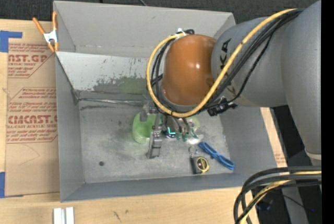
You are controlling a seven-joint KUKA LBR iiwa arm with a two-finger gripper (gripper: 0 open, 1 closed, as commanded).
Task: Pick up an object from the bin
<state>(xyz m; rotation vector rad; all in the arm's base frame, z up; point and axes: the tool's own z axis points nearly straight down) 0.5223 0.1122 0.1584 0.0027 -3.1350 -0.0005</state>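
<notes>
Hanging low over the floor of the grey bin (99,165), near its middle, the pincer (154,145) sits under the arm's orange cover (189,70). Whether it is released or clenched cannot be told. A pale green rounded thing (140,128) lies just beside it on its left, so close that contact cannot be ruled out, and nothing shows as grasped. To the right, nearer the bin's wall, lie a blue-handled tool (218,156) and a small black-and-yellow thing (201,165), close together.
</notes>
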